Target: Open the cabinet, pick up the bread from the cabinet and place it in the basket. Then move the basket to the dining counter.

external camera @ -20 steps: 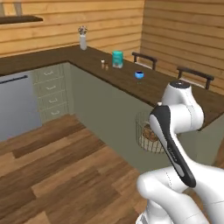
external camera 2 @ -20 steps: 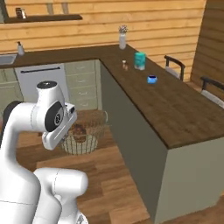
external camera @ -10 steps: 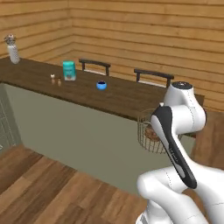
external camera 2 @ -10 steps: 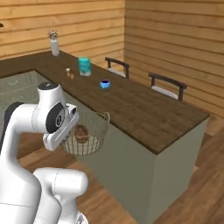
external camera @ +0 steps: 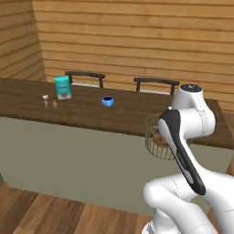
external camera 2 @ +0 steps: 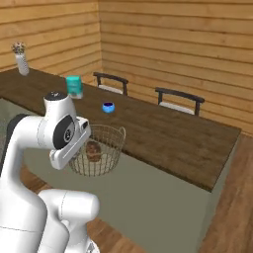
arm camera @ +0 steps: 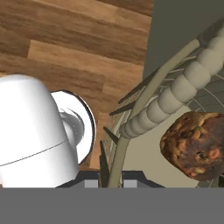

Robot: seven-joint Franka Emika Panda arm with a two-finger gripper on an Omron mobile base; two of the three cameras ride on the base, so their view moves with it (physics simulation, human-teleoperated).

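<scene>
both base cams sit behind the arm, left and right, looking forward and down at the same long dark surface (external camera: 91, 112) and basket (external camera 2: 99, 155). hand cam is right up against the basket rim (arm camera: 175, 94), facing down to the wood floor (arm camera: 74, 39).

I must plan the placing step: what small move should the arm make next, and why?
Probably lift the basket and carry it forward over the dining counter. The gripper is shut on the basket's rim, the bread lies inside, and the basket hangs in front of the counter's pale front, not on top.
</scene>
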